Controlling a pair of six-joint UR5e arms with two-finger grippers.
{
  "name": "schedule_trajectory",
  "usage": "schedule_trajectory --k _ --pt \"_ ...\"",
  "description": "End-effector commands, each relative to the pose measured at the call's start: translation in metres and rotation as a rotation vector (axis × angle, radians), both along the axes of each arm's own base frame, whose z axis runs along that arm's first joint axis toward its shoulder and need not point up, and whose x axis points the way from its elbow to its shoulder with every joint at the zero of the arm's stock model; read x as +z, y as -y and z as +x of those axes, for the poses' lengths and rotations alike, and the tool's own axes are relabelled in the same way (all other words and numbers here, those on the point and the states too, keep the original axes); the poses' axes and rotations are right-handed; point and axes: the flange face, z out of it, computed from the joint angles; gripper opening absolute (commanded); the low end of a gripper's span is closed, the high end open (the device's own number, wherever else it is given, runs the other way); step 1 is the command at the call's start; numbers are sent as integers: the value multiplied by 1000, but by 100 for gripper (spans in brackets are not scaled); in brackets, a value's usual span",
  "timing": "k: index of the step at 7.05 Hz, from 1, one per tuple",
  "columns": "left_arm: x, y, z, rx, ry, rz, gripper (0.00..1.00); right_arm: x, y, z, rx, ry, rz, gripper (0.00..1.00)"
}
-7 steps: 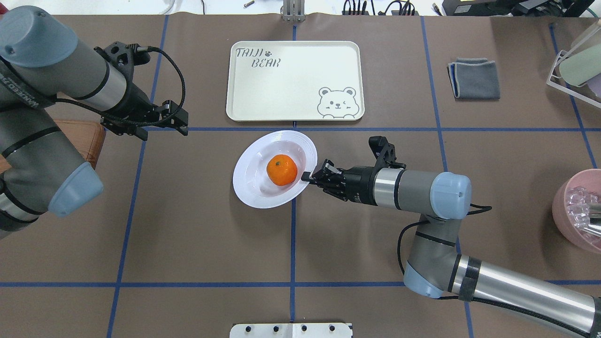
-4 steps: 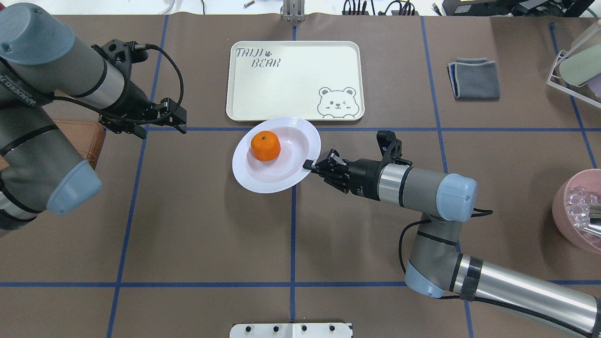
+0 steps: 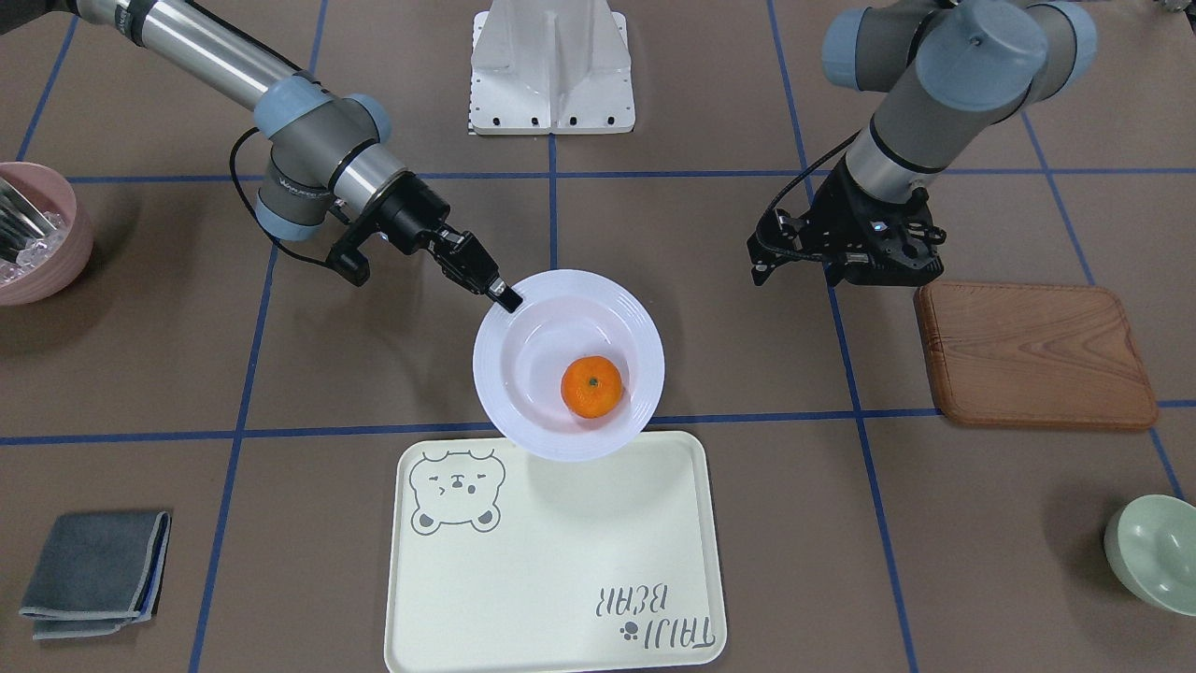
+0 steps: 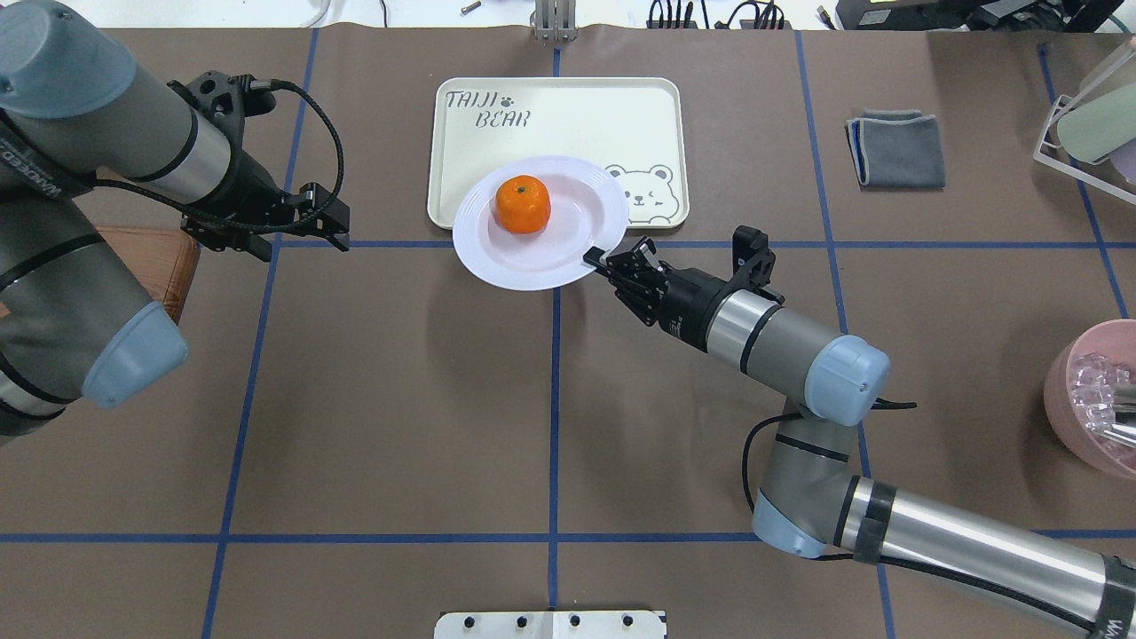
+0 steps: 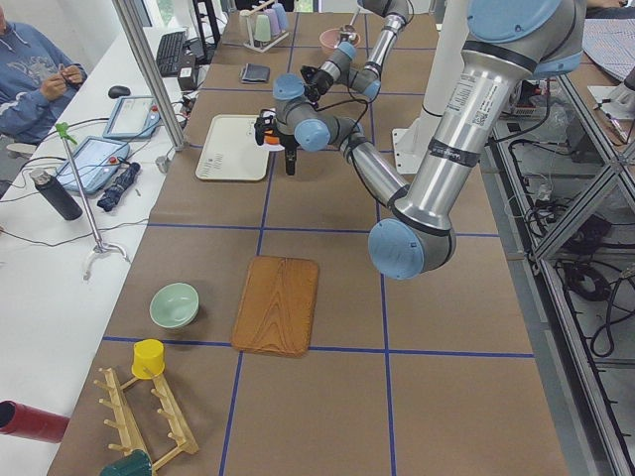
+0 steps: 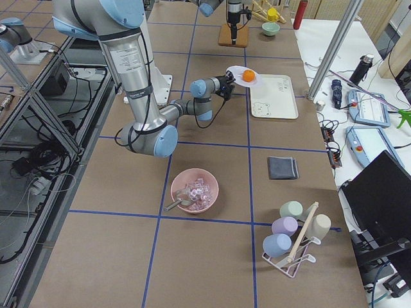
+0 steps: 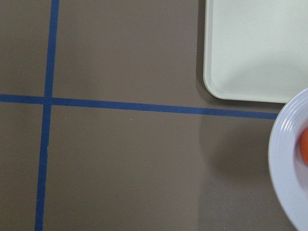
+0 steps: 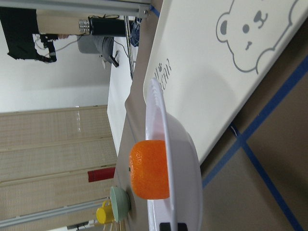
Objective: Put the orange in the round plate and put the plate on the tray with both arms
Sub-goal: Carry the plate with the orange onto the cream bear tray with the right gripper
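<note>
The orange (image 4: 523,204) lies inside the white round plate (image 4: 497,266), toward its far-left side. My right gripper (image 4: 593,258) is shut on the plate's near-right rim and holds the plate in the air. The plate overlaps the near edge of the cream tray (image 4: 568,124), beside the bear drawing. From the front, the plate (image 3: 495,374) casts a shadow on the tray (image 3: 561,561). The right wrist view shows the orange (image 8: 150,169) against the plate wall (image 8: 185,163). My left gripper (image 4: 302,222) hangs open and empty, left of the plate and apart from it.
A brown wooden board (image 3: 1032,353) lies under my left arm. A folded grey cloth (image 4: 896,148) sits at the far right and a pink bowl (image 4: 1092,399) at the right edge. A pale green bowl (image 3: 1154,553) stands beyond the board.
My right gripper has carried the plate away from the robot, up and over the tray's near edge. The orange now lies slightly toward the plate's far-left side. The left gripper barely moved.
</note>
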Motion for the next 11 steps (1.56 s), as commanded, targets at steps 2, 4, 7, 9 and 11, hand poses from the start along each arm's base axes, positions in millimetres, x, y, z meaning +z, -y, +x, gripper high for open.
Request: schedule_trajectory --k 2,4,7,9,11 --pt "-2 -10 -16 -9 -6 7 98 -15 74 -42 171 -33 -178 0" --pt "-2 -10 -16 -9 -6 7 98 -43 105 -63 218 -118 -283 0" --pt "-3 -10 -16 -9 -7 8 98 -30 126 -85 234 -156 -337 0" --pt "-3 -9 -15 -9 -6 7 98 -33 125 -83 234 -150 -334 99" --pt "-3 -9 -15 -9 -6 7 98 -34 99 -41 217 -93 -298 100"
